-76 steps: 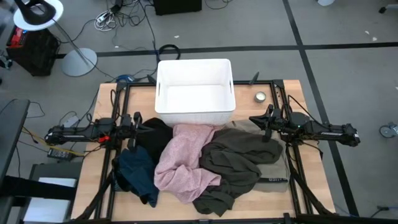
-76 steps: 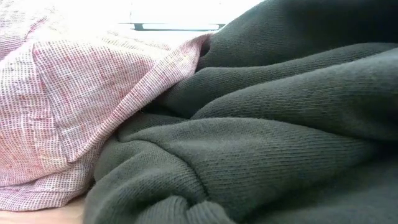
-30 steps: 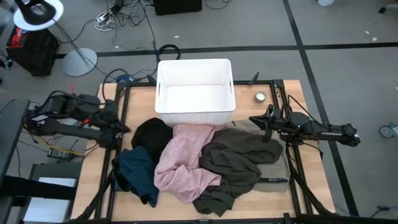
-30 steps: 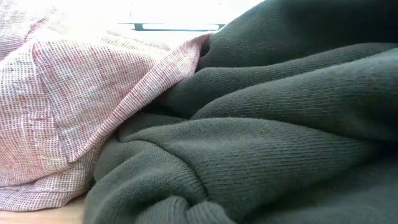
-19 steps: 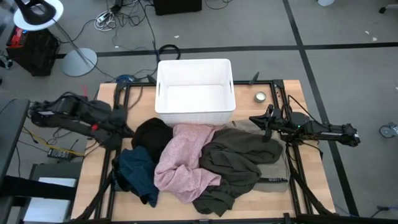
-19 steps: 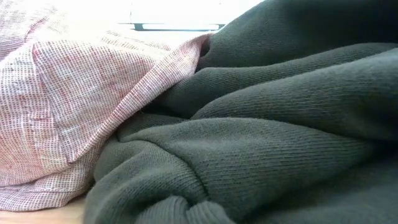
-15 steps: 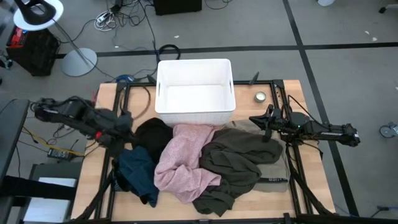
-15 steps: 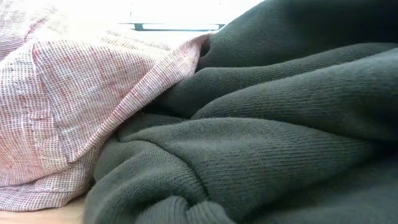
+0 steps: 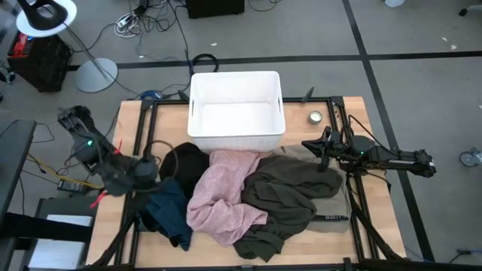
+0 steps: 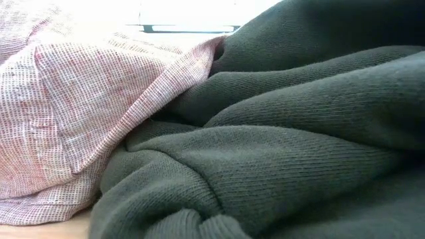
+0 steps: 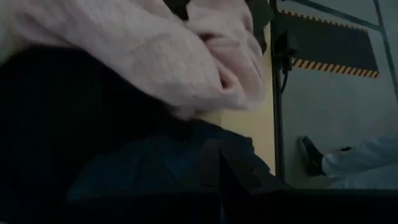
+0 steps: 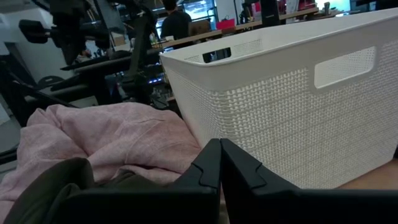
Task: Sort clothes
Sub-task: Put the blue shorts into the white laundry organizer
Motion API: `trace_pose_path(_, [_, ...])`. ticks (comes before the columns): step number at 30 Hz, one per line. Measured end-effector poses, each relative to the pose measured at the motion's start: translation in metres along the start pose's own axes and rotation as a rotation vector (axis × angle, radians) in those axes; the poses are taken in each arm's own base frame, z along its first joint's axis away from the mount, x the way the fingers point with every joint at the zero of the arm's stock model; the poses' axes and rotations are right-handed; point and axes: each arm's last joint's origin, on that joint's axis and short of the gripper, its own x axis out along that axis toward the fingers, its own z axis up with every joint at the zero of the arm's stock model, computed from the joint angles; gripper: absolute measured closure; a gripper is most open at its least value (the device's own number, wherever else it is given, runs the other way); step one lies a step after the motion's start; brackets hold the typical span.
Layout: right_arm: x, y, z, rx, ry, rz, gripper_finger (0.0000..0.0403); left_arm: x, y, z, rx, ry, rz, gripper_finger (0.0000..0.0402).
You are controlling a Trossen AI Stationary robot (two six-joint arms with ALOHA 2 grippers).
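High view: we see the left gripper (image 9: 147,172) over the table's left part, its tip just beside the black garment (image 9: 186,161) and the dark teal-blue garment (image 9: 169,210); whether its fingers are parted we cannot tell here. The right gripper (image 9: 315,147) rests at the table's right side, tip touching or just beside the olive-brown garment (image 9: 290,192). The pale pink garment (image 9: 225,196) lies between the teal and olive pieces. The white bin (image 9: 236,111) stands beyond the pile.

Low view: we see only pink fabric (image 10: 73,113) pressed against olive fabric (image 10: 292,133).

Left wrist view: the fingers meet at one closed tip, with nothing visibly clamped. Teal cloth lies directly ahead of the tip, pink cloth beyond it.

Right wrist view: the fingers are pressed together and hold nothing. The bin wall stands just ahead, the pink garment to one side of the tip.
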Motion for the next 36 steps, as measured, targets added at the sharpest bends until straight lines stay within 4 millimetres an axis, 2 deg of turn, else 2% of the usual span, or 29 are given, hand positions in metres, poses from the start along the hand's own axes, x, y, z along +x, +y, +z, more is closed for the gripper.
trace_pose_path(5, [0.0, 0.0, 0.0, 0.0, 0.0, 0.0, 0.0396, 0.009, -0.012, -0.016, -0.006, 0.093, 0.061, 0.0401])
trace_pose_path(9, [0.0, 0.0, 0.0, 0.0, 0.0, 0.0, 0.0396, 0.014, -0.012, -0.027, 0.019, 0.173, 0.167, 0.0401])
trace_pose_path(19, [0.0, 0.0, 0.0, 0.0, 0.0, 0.0, 0.0396, 0.016, -0.011, -0.028, 0.038, 0.189, 0.195, 0.0387])
trace_pose_path(23, [0.0, 0.0, 0.0, 0.0, 0.0, 0.0, 0.0396, 0.016, -0.013, -0.028, 0.032, 0.184, 0.178, 0.0349])
trace_pose_path(31, [0.0, 0.0, 0.0, 0.0, 0.0, 0.0, 0.0396, 0.021, -0.015, -0.029, 0.025, 0.177, 0.158, 0.0231])
trace_pose_path(36, [0.0, 0.0, 0.0, 0.0, 0.0, 0.0, 0.0396, 0.024, -0.017, -0.031, 0.021, 0.2, 0.127, 0.0204])
